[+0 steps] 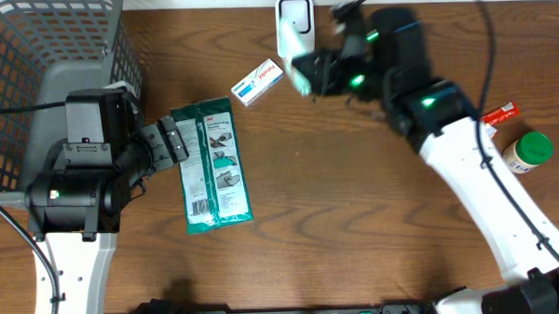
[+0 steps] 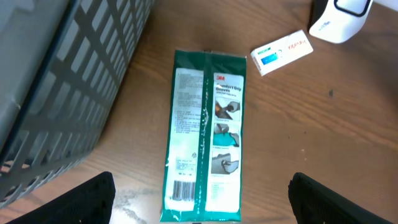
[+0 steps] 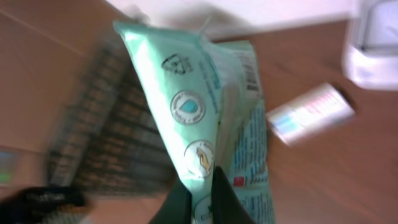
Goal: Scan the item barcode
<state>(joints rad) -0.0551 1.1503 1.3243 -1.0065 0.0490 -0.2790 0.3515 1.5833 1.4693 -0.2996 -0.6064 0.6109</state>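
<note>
My right gripper is shut on a pale mint packet, held in the air just below the white barcode scanner. In the right wrist view the packet stands up between the dark fingers, with round printed icons facing the camera and the scanner at the far right. My left gripper hangs open over the left edge of a flat green glove package. In the left wrist view that package lies barcode up, and the fingertips are spread wide on either side of it.
A small white and blue box lies left of the scanner. A grey mesh basket fills the far left corner. A green-lidded bottle and a red and white packet sit at the right edge.
</note>
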